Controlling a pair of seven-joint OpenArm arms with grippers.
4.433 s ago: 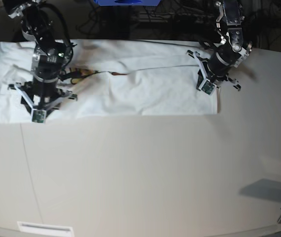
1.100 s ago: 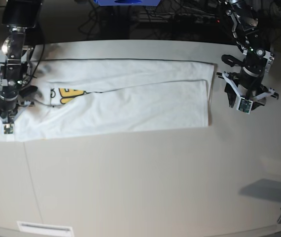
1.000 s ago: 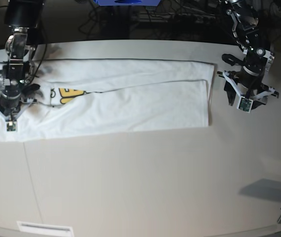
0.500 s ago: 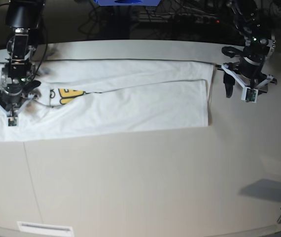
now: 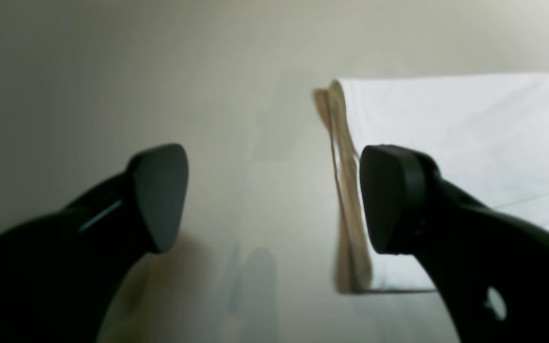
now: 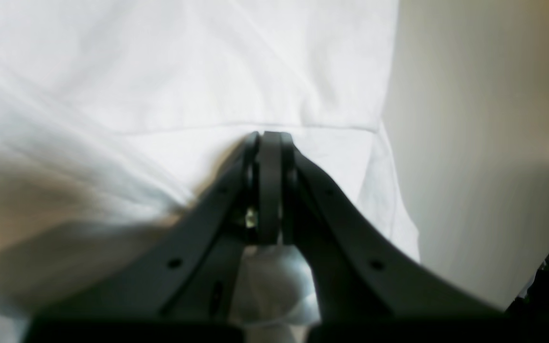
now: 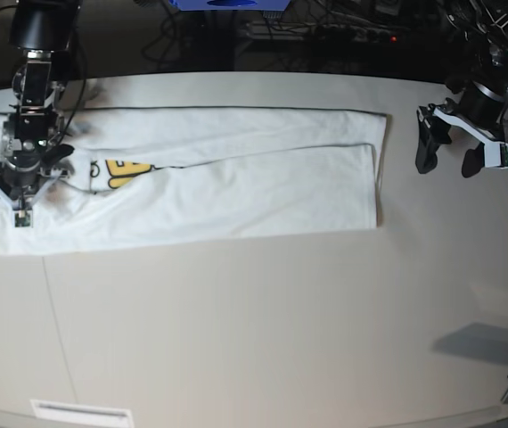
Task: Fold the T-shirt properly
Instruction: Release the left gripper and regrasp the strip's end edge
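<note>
The T-shirt [image 7: 236, 183] lies flat on the worktop [image 7: 254, 339] as a long horizontal band near the far edge, folded lengthwise so that the plain white reverse faces up. A small part of the yellow print [image 7: 122, 170] shows at the neck end, where the folded flap does not fully cover it. The hem end forms a straight, stacked edge, seen in the left wrist view as several layers lying one upon another.

The left end effector [image 7: 451, 154] hangs over bare worktop just beside the hem end, apart from the cloth. Its jaws are spread wide and hold nothing. This position suggests an approach: the hem corner lies squared, and the arm stands off ready to grip the fabric.

The right end effector [image 7: 20, 183] is at the opposite end, over the sleeve and shoulder area. Its fingers [image 6: 269, 157] are pressed together. Cloth bunches close beneath them, but whether a layer is pinched between the tips cannot be told. The low posture suggests that it anchors or tensions this end so the band stays straight.

A crosswise fold is not yet made.
</note>
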